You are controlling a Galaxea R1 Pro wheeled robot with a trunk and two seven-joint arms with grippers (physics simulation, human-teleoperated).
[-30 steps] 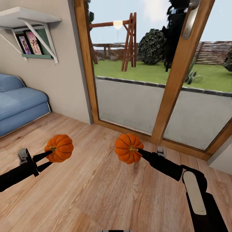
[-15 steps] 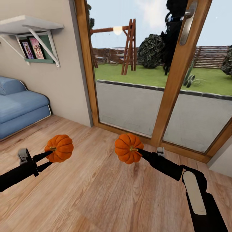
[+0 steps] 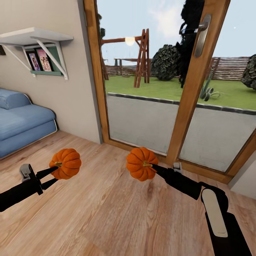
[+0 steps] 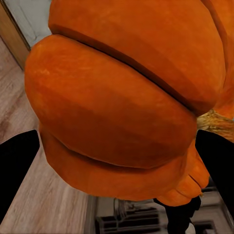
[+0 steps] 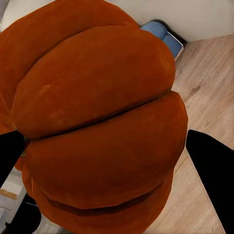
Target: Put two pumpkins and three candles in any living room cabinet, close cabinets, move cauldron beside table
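Each of my grippers carries an orange ribbed pumpkin above the wooden floor. My left gripper (image 3: 54,174) is shut on the left pumpkin (image 3: 66,163), which looms close in the left wrist view as pumpkin (image 4: 122,97) between two black fingers (image 4: 17,170). My right gripper (image 3: 152,168) is shut on the right pumpkin (image 3: 141,164), seen up close in the right wrist view as pumpkin (image 5: 97,126) with a black finger (image 5: 212,170) on each side. The candles, cabinet and cauldron are out of view.
A glass patio door with a wooden frame (image 3: 188,89) and a handle (image 3: 200,35) stands straight ahead, a garden behind it. A blue sofa (image 3: 21,121) sits at the left under a white wall shelf (image 3: 33,37). Bare wooden floor (image 3: 106,213) lies below my arms.
The whole view has tilted slightly upward, so the door, shelf and sofa sit lower in the picture. Both arms and their pumpkins hold the same pose.
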